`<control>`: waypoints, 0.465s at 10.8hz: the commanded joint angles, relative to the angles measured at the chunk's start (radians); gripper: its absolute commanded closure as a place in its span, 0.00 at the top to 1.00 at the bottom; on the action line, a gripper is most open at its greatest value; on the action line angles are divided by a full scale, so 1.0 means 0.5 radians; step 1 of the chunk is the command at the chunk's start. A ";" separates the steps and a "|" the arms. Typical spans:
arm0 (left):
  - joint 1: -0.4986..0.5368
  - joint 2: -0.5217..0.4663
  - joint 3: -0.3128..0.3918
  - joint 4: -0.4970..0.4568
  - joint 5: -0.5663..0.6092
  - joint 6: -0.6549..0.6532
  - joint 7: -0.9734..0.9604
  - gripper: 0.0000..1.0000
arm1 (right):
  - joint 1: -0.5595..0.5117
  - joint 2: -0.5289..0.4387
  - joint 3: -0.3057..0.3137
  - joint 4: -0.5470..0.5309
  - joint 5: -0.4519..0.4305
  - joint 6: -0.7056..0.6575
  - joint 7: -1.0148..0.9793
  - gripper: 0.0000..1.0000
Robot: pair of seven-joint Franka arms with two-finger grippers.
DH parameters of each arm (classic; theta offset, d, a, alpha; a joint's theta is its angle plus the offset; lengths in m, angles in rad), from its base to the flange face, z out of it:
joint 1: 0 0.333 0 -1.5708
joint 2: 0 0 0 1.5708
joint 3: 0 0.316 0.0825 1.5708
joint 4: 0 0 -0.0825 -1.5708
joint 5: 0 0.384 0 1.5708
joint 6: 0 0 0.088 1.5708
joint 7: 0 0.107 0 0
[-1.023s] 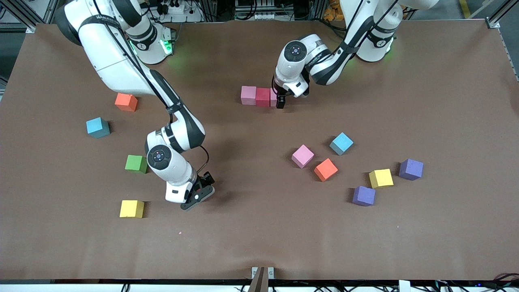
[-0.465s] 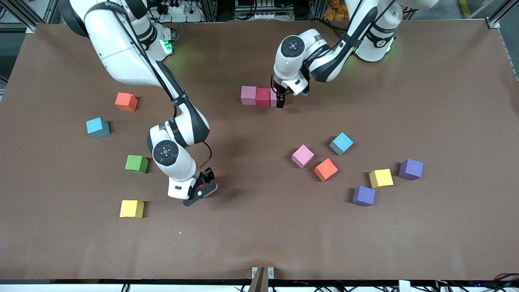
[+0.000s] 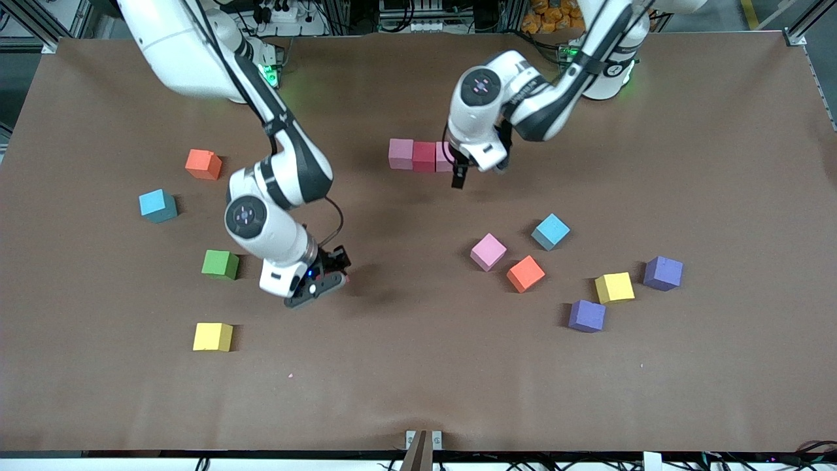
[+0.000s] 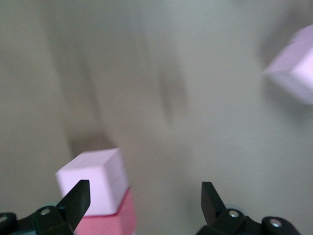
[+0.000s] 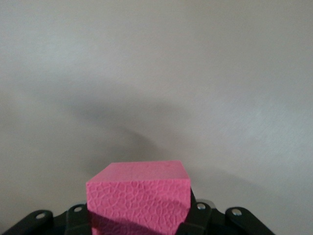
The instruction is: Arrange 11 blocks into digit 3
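A row of three touching blocks lies on the table: pink (image 3: 400, 154), red (image 3: 424, 156) and a pink end block (image 3: 444, 157) partly hidden by the left arm. My left gripper (image 3: 458, 178) hangs open and holds nothing, just off that end block; its wrist view shows the open gripper (image 4: 144, 192) beside the pink end block (image 4: 93, 177) and the red one (image 4: 110, 223). My right gripper (image 3: 319, 282) is lifted over bare table, shut on a pinkish-red block (image 5: 139, 196) that fills the space between its jaws. That block is almost hidden in the front view.
Loose blocks toward the right arm's end: orange (image 3: 203, 164), light blue (image 3: 157, 205), green (image 3: 220, 264), yellow (image 3: 212, 337). Toward the left arm's end: pink (image 3: 488, 252), light blue (image 3: 550, 231), orange (image 3: 526, 273), yellow (image 3: 614, 287), two purple (image 3: 663, 273) (image 3: 586, 316).
My right gripper has closed on the pinkish-red block and lifted it off the table toward the robots. My left gripper has drawn away from the pink end block.
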 commanded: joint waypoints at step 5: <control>0.237 0.492 -0.007 0.750 0.599 -0.341 0.563 1.00 | 0.655 -0.267 -0.117 -0.492 -0.001 0.286 1.139 0.39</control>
